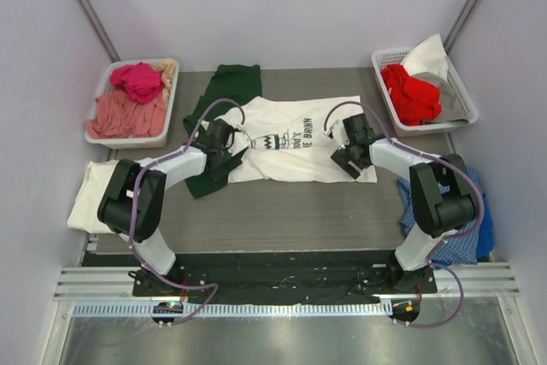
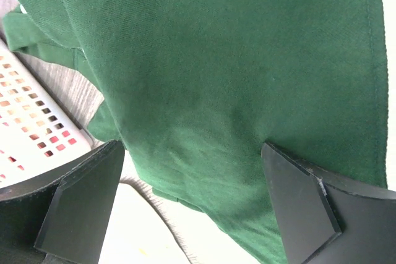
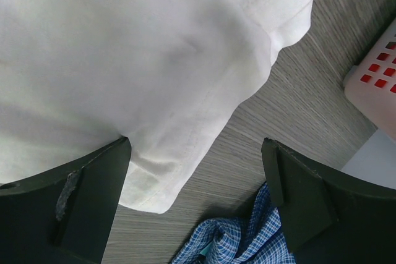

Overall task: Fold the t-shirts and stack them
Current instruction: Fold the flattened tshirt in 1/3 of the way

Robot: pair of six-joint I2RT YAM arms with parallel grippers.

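Note:
A white t-shirt [image 1: 295, 147] with black cartoon print lies folded flat mid-table. A dark green t-shirt [image 1: 229, 87] lies partly beneath its left side. A cream t-shirt [image 1: 85, 198] hangs over the table's left edge. My left gripper [image 1: 226, 150] hovers open at the white shirt's left end, and in its wrist view the green t-shirt [image 2: 235, 72] fills the space between the fingers, with pale cloth [image 2: 145, 230] below. My right gripper [image 1: 344, 153] stands open at the shirt's right end, over the corner of the white t-shirt [image 3: 124, 60], gripping nothing.
A white basket [image 1: 164, 121] at back left holds pink and red garments. Another white basket [image 1: 462, 83] at back right holds red and white cloth. A blue checked cloth [image 1: 468, 211] lies beside the right arm's base and shows again [image 3: 241, 242] under the right wrist.

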